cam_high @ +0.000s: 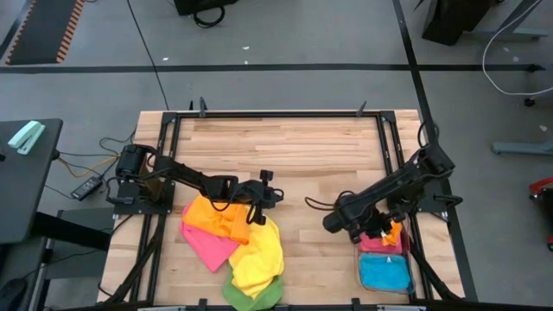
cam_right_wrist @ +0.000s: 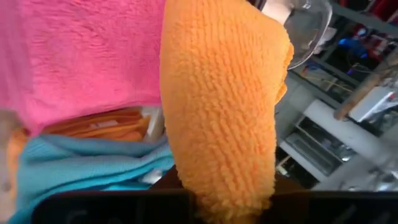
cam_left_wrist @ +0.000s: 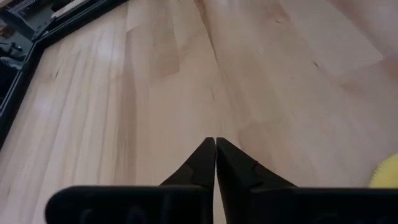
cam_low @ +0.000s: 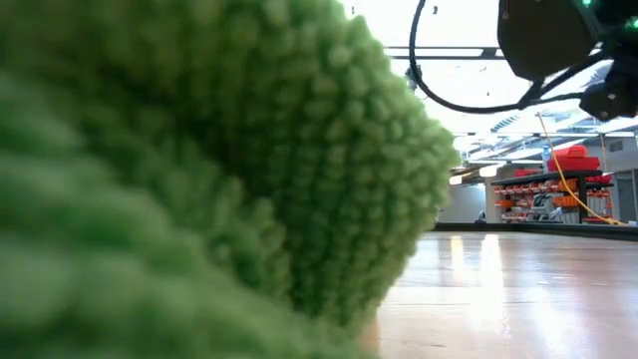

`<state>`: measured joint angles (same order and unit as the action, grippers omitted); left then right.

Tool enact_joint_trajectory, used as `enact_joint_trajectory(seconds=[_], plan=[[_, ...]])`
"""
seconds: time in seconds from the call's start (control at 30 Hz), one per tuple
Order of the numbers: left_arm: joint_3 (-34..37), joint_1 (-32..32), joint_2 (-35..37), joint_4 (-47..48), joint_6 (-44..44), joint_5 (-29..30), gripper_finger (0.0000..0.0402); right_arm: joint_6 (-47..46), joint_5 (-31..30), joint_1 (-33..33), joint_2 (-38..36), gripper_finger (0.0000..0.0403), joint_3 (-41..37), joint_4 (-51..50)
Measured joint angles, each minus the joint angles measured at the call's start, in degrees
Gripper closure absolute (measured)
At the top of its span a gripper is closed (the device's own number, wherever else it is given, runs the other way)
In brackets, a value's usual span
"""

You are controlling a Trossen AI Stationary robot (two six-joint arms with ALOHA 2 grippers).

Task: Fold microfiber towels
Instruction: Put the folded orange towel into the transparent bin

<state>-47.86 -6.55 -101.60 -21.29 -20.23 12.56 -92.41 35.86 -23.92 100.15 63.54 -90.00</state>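
a: at the table's (cam_high: 302, 164) six o'clock edge, what's lying there?
b: a loose pile of towels (cam_high: 232, 246): orange, pink, yellow, green. the left tool (cam_left_wrist: 215, 144), pressed together, holds nothing.
a: and at four o'clock?
b: the right tool (cam_high: 377, 231) pinches an orange towel (cam_right_wrist: 224, 106) over the bin (cam_high: 385, 268) with pink and blue ones.

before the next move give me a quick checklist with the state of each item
1. Right end effector has hold of the orange towel: ok, towel fills the right wrist view over the fingers.
2. It is above the clear bin: ok; pink towel and blue towel lie in it.
3. Left end effector empty and shut: ok.
4. Unfolded pile within the left arm's reach: ok, directly beside it.
5. Low view usable: not ok, green towel blocks most of it.
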Motion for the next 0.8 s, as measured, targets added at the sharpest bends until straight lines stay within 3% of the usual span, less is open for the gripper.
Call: enact_joint_trajectory(seconds=[0.17, 0.43, 0.8], plan=[[-0.1, 0.0, -0.9, 0.0, 0.0, -0.1, 0.0379, 0.5, 0.8, -0.2, -0.3, 0.0356, 0.0, 0.1], [0.0, 0.0, -2.3, -0.8, -0.1, -0.1, 0.0389, -6.5, 1.5, -1.5, -4.3, 0.0356, -0.4, -0.1], [0.0, -1.5, -2.3, -0.6, 0.0, 0.0, 0.0384, -6.0, 5.0, 0.3, -4.1, 0.0356, -5.9, 1.2]])
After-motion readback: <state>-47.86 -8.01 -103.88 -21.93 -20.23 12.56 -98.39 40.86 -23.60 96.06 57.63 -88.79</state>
